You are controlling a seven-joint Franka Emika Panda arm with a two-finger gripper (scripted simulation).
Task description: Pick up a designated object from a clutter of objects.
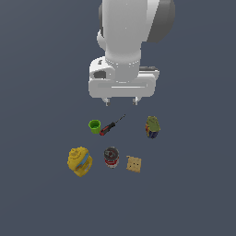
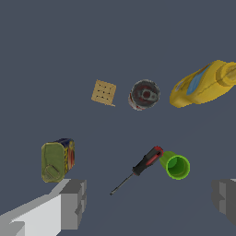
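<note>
The designated object, a small red-and-white can with a dark grey lid (image 1: 111,157) (image 2: 144,95), stands upright in the clutter of objects. My gripper (image 1: 121,101) (image 2: 150,205) hangs open well above the floor, behind the can in the exterior view, with nothing between its fingers. A green cup (image 1: 94,126) (image 2: 175,166) and a red-handled screwdriver (image 1: 110,126) (image 2: 140,167) lie almost under the gripper. The can sits between a yellow container with a blue band (image 1: 79,161) (image 2: 203,84) and a tan cracker-like square (image 1: 133,163) (image 2: 103,92).
A green-blue tin can lies toward the exterior view's right, apart from the others. The items rest on a plain dark grey floor (image 1: 41,198). The arm's white body (image 1: 126,41) fills the upper middle of the exterior view.
</note>
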